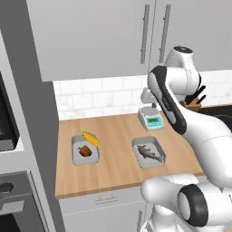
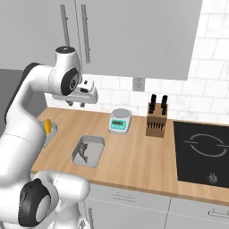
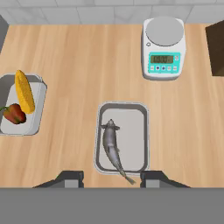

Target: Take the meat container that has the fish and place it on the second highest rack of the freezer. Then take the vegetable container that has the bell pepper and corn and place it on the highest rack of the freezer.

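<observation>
The meat container (image 3: 131, 127) is a grey tray on the wooden counter, and a slender grey fish (image 3: 111, 144) lies lengthwise in it. The tray (image 1: 156, 146) and its fish (image 1: 151, 154) sit mid-counter in the left base view. To its left stands the vegetable container (image 3: 37, 109) with a yellow corn cob (image 3: 24, 92) and a red bell pepper (image 3: 14, 113); corn (image 1: 91, 138) and pepper (image 1: 85, 151) also show from the left base. My gripper (image 3: 111, 178) hangs high above the fish tray's near end, open, with nothing between its fingers. The freezer and its racks are out of view.
A kitchen scale (image 3: 164, 48) stands behind the fish tray by the tiled wall. A knife block (image 2: 157, 118) and a black cooktop (image 2: 203, 152) lie to the right. White wall cupboards (image 1: 95, 36) hang overhead. A tall grey panel (image 1: 27, 113) bounds the counter's left end.
</observation>
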